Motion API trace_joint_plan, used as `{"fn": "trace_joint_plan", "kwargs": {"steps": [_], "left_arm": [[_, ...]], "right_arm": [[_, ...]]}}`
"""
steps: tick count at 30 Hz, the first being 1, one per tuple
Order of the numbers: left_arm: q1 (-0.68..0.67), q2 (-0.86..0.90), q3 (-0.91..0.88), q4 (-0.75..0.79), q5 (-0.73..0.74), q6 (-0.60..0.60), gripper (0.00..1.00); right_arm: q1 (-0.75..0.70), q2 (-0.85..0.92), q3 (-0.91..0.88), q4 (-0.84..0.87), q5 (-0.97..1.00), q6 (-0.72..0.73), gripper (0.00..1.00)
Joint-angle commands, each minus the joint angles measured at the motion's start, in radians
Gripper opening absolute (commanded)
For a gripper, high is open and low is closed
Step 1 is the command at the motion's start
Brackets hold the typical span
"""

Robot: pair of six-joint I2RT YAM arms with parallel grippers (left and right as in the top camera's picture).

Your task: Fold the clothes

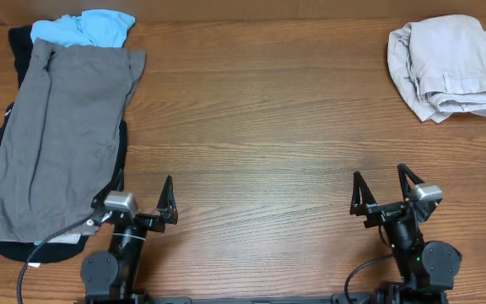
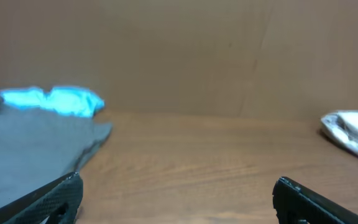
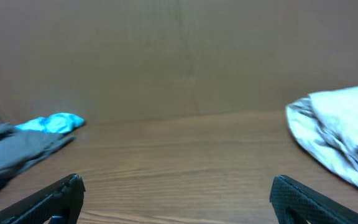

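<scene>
Grey shorts [image 1: 57, 135] lie spread flat at the table's left, on top of a black garment [image 1: 19, 51] whose edges show around them. A light-blue shirt [image 1: 91, 28] is bunched at their far end. The shorts [image 2: 23, 149] and blue shirt [image 2: 55, 99] also show in the left wrist view, and the shorts [image 3: 11, 152] and shirt [image 3: 51, 123] in the right wrist view. My left gripper [image 1: 142, 196] is open and empty at the front edge, just right of the shorts' near end. My right gripper [image 1: 382, 190] is open and empty at the front right.
A folded beige garment [image 1: 450, 67] lies at the far right corner; it also shows in the left wrist view [image 2: 353, 134] and the right wrist view [image 3: 340, 137]. A brown wall stands behind the wooden table [image 1: 260, 127]. A cable [image 1: 49, 241] runs by the left arm base.
</scene>
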Motion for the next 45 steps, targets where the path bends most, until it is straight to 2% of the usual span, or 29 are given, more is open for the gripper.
{"fn": "trace_joint_plan", "kwargs": {"steps": [1,4,6,12,16,22,25,27,30,38,40,45], "left_arm": [[0.01,0.121,0.137,-0.02,-0.028,-0.015,1.0],[0.01,0.291,0.266,-0.046,-0.049,-0.011,1.0],[0.01,0.458,0.414,-0.126,-0.049,0.037,1.0],[0.01,0.907,0.914,-0.567,-0.048,0.228,1.0],[0.01,1.149,1.142,-0.762,-0.036,0.25,1.0],[0.018,1.366,1.162,-0.708,-0.012,0.249,1.0],[0.051,1.431,1.162,-0.672,-0.012,0.186,1.0],[0.078,1.45,1.162,-0.658,-0.018,0.174,1.0],[0.14,1.472,1.162,-0.622,-0.121,0.171,0.95],[0.262,1.478,1.162,-0.5,-0.203,0.165,0.85],[0.296,1.481,1.162,-0.481,-0.232,0.137,0.85],[0.396,1.55,1.163,-0.439,-0.169,0.149,0.81]], "right_arm": [[0.004,0.104,0.153,-0.014,-0.074,0.005,1.0],[0.004,0.24,0.281,-0.063,-0.117,0.005,1.0],[0.004,0.387,0.421,-0.142,-0.155,0.013,1.0],[0.004,0.745,0.774,-0.453,-0.2,0.038,1.0],[0.004,0.956,0.93,-0.584,-0.28,0.038,1.0],[0.004,1.111,0.94,-0.501,-0.429,0.053,1.0],[0.004,1.161,0.94,-0.503,-0.428,0.051,1.0],[0.004,1.18,0.939,-0.509,-0.428,0.039,1.0],[0.004,1.208,0.939,-0.516,-0.424,0.022,0.99],[0.004,1.236,0.939,-0.52,-0.397,0.018,0.95],[0.004,1.239,0.939,-0.524,-0.392,0.018,0.95],[0.005,1.239,0.938,-0.55,-0.339,0.018,0.94]]}}
